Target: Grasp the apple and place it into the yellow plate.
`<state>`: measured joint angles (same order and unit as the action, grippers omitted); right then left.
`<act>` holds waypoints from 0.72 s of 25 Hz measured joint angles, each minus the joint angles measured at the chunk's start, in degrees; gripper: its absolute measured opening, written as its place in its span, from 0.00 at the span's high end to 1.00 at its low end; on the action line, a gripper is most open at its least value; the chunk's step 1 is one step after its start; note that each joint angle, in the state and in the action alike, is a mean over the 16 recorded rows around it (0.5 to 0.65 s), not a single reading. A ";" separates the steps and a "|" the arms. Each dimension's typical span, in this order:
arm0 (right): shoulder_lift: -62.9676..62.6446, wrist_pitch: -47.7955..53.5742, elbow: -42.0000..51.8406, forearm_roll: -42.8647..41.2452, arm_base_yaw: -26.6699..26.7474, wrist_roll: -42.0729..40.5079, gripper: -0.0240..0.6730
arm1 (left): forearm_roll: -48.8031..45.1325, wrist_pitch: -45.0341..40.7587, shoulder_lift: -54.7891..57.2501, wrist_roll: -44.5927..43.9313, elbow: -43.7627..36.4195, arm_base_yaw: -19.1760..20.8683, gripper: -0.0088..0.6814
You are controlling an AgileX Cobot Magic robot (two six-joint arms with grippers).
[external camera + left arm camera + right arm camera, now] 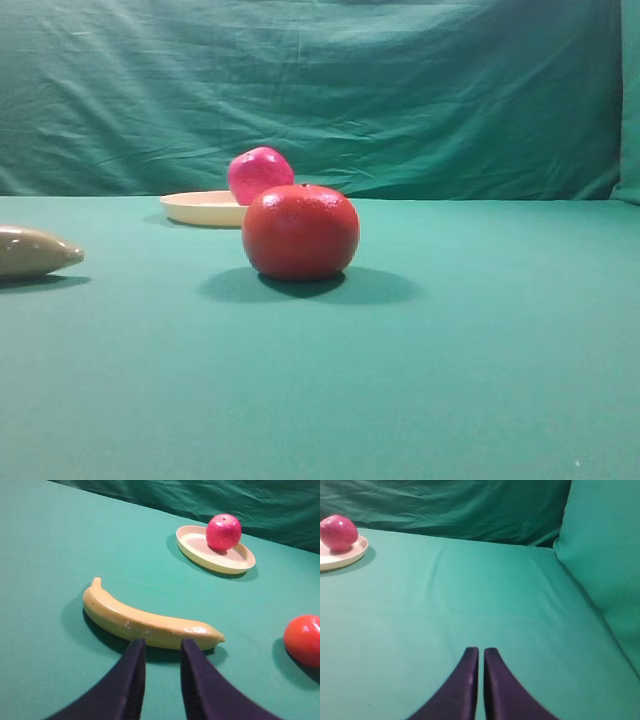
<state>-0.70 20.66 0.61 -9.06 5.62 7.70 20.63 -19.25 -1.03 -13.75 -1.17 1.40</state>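
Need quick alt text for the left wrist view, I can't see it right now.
The apple sits in the yellow plate at upper right. A banana lies just ahead of the left gripper, whose jaws stand apart and empty; an orange-red fruit shows at the right edge.

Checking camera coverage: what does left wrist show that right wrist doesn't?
Only the left wrist view shows the banana, the orange-red fruit at its right edge, and the left gripper, its jaws slightly apart and empty. Only the right wrist view shows the right gripper, shut on nothing, above bare green cloth. Both show the apple sitting in the yellow plate.
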 joint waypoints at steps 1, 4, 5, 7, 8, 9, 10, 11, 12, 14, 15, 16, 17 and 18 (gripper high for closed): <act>0.00 -0.13 0.33 0.10 -0.16 0.00 0.97 | 0.00 0.00 0.00 0.00 0.00 0.00 0.76; -0.01 -0.05 0.86 0.33 -0.58 0.02 0.97 | 0.00 0.00 0.00 0.00 0.00 0.00 0.76; -0.01 0.06 0.90 0.38 -0.72 0.03 0.97 | 0.00 0.00 0.00 0.00 0.00 0.00 0.76; -0.01 0.31 0.92 0.47 -0.97 0.04 0.97 | 0.00 0.00 0.00 0.00 0.00 0.00 0.76; -0.01 0.45 0.92 0.49 -1.08 0.05 0.97 | 0.00 0.00 0.00 0.00 0.00 0.00 0.76; -0.01 0.60 0.92 0.51 -1.17 0.05 0.97 | 0.00 0.00 0.00 0.00 0.00 0.00 0.76; -0.01 0.72 0.92 0.52 -1.23 0.06 0.97 | 0.00 0.00 0.00 0.00 0.00 0.00 0.76; -0.01 0.83 0.92 0.54 -1.26 0.06 0.97 | 0.00 0.00 0.00 0.00 0.00 0.00 0.76; -0.01 0.89 0.92 0.55 -1.26 0.07 0.97 | 0.00 0.00 0.00 0.00 0.00 0.00 0.76; -0.01 1.01 0.92 0.57 -1.26 0.08 0.97 | 0.00 0.00 0.00 0.00 0.00 0.00 0.76; -0.01 1.06 0.92 0.59 -1.26 0.09 0.97 | 0.00 0.00 0.00 0.00 0.00 0.00 0.76; -0.01 1.10 0.92 0.60 -1.26 0.10 0.97 | 0.00 0.00 0.00 0.00 0.00 0.00 0.76; -0.01 1.13 0.92 0.61 -1.26 0.10 0.97 | 0.00 0.00 0.00 0.00 0.00 0.00 0.76; -0.01 1.13 0.92 0.61 -1.26 0.10 0.97 | 0.00 0.00 0.00 0.00 0.00 0.00 0.76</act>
<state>-0.71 21.79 1.54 -8.45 4.35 7.81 20.63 -19.25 -1.03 -13.75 -1.17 1.40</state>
